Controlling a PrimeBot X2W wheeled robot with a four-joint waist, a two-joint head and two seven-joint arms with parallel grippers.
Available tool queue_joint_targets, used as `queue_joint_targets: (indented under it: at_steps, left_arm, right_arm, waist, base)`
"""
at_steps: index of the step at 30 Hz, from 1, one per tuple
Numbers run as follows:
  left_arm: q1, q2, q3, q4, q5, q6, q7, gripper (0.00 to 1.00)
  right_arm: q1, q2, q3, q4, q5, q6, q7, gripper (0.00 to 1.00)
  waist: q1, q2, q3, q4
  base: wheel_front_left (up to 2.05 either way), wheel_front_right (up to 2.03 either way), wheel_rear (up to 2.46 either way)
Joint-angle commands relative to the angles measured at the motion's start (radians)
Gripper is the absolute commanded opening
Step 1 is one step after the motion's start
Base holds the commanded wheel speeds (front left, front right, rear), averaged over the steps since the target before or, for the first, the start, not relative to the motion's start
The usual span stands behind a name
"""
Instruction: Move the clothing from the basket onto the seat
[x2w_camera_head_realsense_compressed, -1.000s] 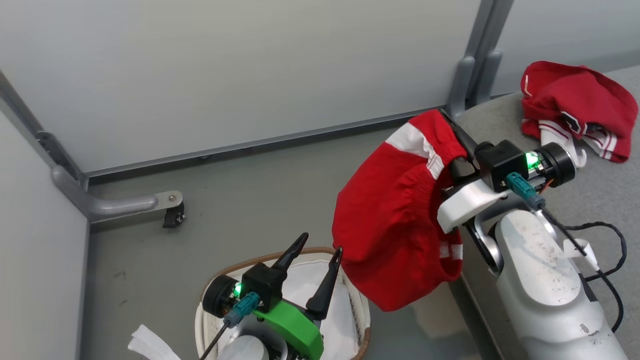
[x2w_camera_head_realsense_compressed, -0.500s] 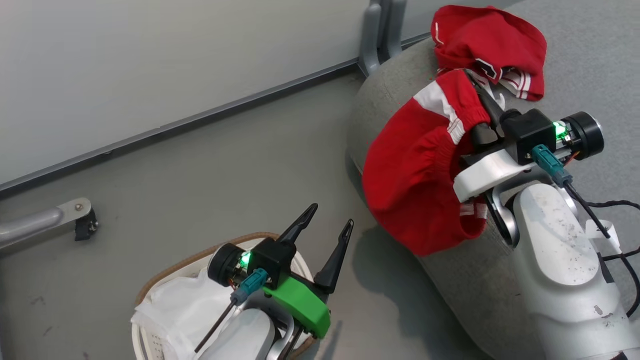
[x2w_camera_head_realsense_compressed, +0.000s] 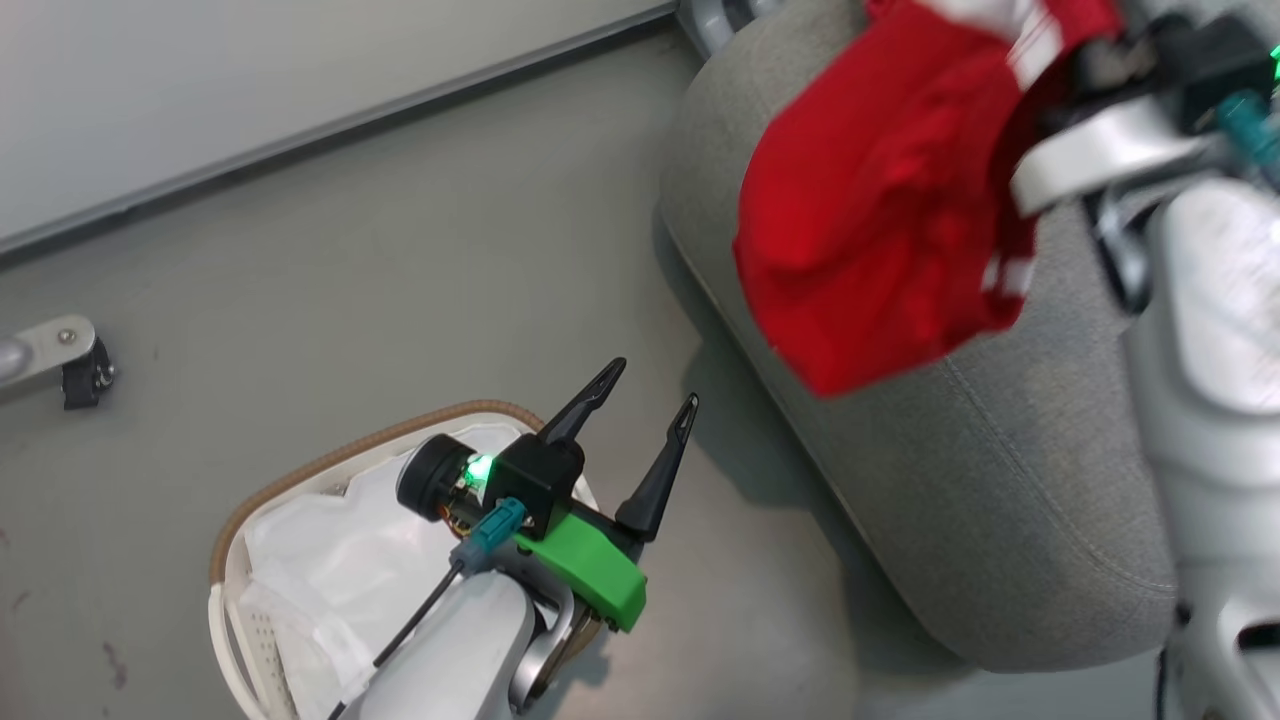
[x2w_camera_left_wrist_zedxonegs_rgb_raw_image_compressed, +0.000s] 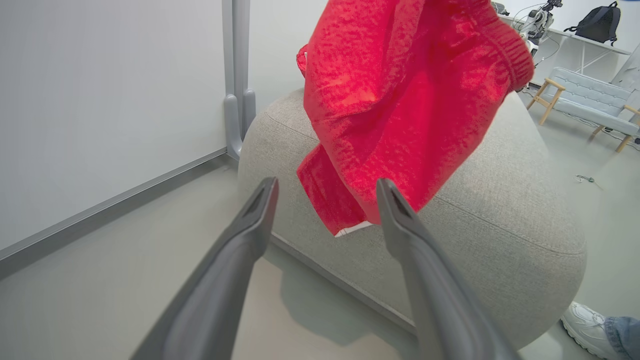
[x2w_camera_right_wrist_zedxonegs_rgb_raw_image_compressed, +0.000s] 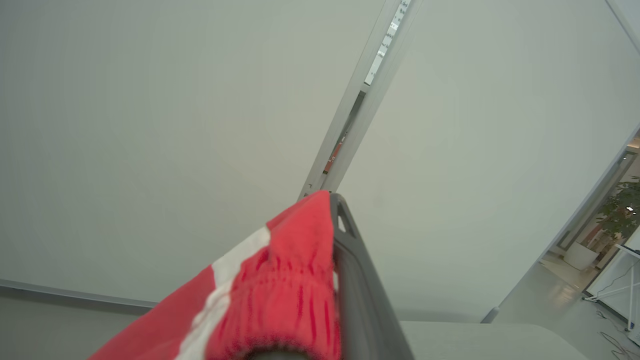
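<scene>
1. The seat (x2w_camera_head_realsense_compressed: 1000, 480) is the biggest thing before me: light grey, rounded, with a stitched seam. It stands on the grey floor (x2w_camera_head_realsense_compressed: 350, 250) close to the pale wall panel (x2w_camera_head_realsense_compressed: 250, 80).
2. The clothing (x2w_camera_head_realsense_compressed: 880, 200), a bright red garment with white stripes, hangs bunched in the air over the seat's rounded end. I cannot tell whether its lowest corner brushes the upholstery.
3. The basket (x2w_camera_head_realsense_compressed: 300, 472) sits on the floor at my lower left, near the seat but apart from it, with the crumpled white liner (x2w_camera_head_realsense_compressed: 330, 560) inside.
4. My left gripper (x2w_camera_head_realsense_compressed: 652, 383) hovers over the basket's rim on the seat side, its two dark fingers spread wide with nothing between them. In my left wrist view they point towards the hanging garment and the seat behind it.
5. My right gripper (x2w_camera_right_wrist_zedxonegs_rgb_raw_image_compressed: 336, 205) is clamped tight on the garment's gathered elastic band and holds it up; one dark finger shows beside the red cloth, and the other is hidden under it.
6. A white shoe (x2w_camera_left_wrist_zedxonegs_rgb_raw_image_compressed: 582, 322) rests on the floor by the seat's base.
</scene>
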Motion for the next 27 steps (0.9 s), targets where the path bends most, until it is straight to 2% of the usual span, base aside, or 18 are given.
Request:
queue_joint_targets:
  at_steps: [1,3,8,13,15,20,27]
  left_arm:
    - [-0.022,0.014,0.006,-0.003,0.008,-0.005,0.000,1.00]
    - [-0.035,0.018,0.011,-0.008,0.014,-0.005,0.000,1.00]
    - [-0.063,0.027,0.024,-0.030,0.030,-0.005,0.000,1.00]
    - [-0.087,0.031,0.038,-0.056,0.047,-0.005,-0.001,1.00]
    - [-0.096,0.033,0.041,-0.065,0.055,-0.005,0.000,1.00]
    - [-0.114,0.038,0.043,-0.081,0.068,-0.005,0.000,1.00]
    - [-0.129,0.051,0.038,-0.082,0.084,-0.005,0.000,1.00]
  right_arm:
    - [-0.054,-0.018,-0.006,0.014,-0.003,-0.001,-0.002,0.00]
    - [-0.139,-0.060,-0.016,0.048,0.005,-0.001,0.006,0.00]
    - [-0.352,-0.214,-0.061,0.099,-0.002,-0.001,0.053,0.00]
    - [-0.479,-0.364,-0.156,0.129,-0.031,-0.001,0.105,0.00]
    - [-0.491,-0.401,-0.188,0.153,-0.041,-0.001,0.112,0.00]
    - [-0.426,-0.433,-0.270,0.259,-0.056,-0.001,0.085,0.00]
    - [-0.228,-0.363,-0.430,0.443,-0.111,-0.001,0.009,0.00]
  waist:
    - [-0.0001,-0.0001,0.058,0.049]
    - [-0.0001,-0.0001,0.084,0.073]
    - [-0.0001,-0.0001,0.146,0.133]
    - [-0.0001,-0.0001,0.200,0.179]
    - [-0.0001,-0.0001,0.224,0.190]
    - [-0.0001,-0.0001,0.280,0.199]
    - [-0.0001,-0.0001,0.334,0.180]
  base:
    - [0.00,0.00,0.00]
    - [0.00,0.00,0.00]
    - [0.00,0.00,0.00]
    - [0.00,0.00,0.00]
    - [0.00,0.00,0.00]
    - [0.00,0.00,0.00]
    - [0.00,0.00,0.00]
